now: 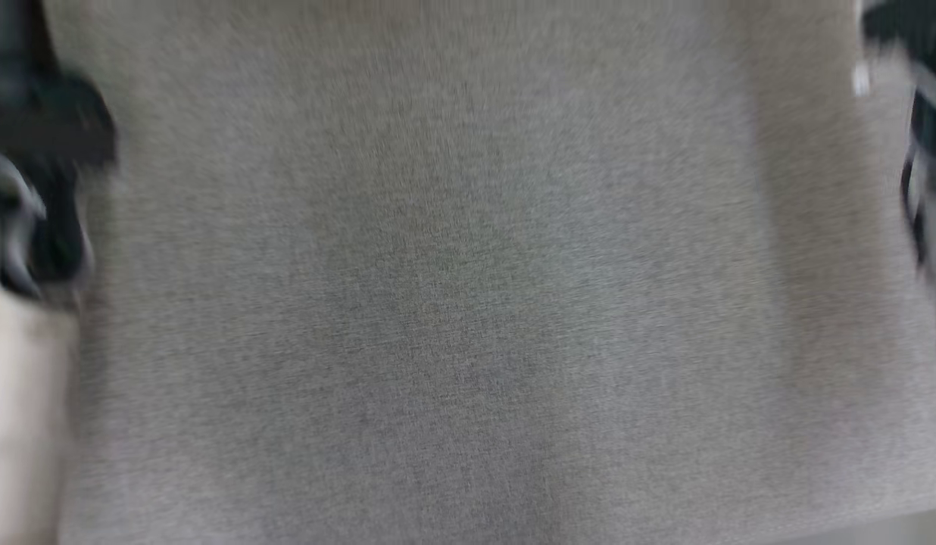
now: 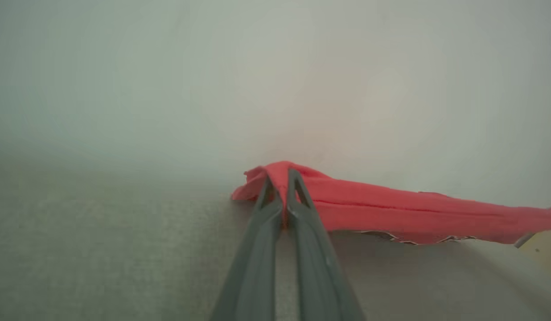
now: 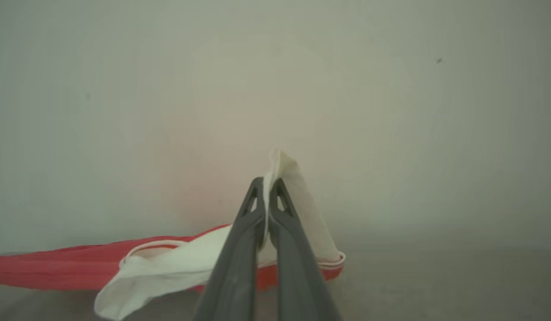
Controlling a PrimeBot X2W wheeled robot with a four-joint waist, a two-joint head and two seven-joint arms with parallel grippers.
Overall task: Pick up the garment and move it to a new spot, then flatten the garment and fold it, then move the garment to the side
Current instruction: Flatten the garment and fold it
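Garment (image 2: pixel 391 214), red with white trim, is stretched low over the grey woven surface (image 2: pixel 101 249). The left pincer (image 2: pixel 280 178) is clamped on a red edge, the right pincer (image 3: pixel 266 185) on the white part. This looks like the carry or the spread; next it needs laying down taut and flat

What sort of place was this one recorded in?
Likely an indoor cloth-folding bench, though little shows: a grey woven surface, a plain pale wall behind it, and a red-and-white garment pinched by the left gripper and right gripper.
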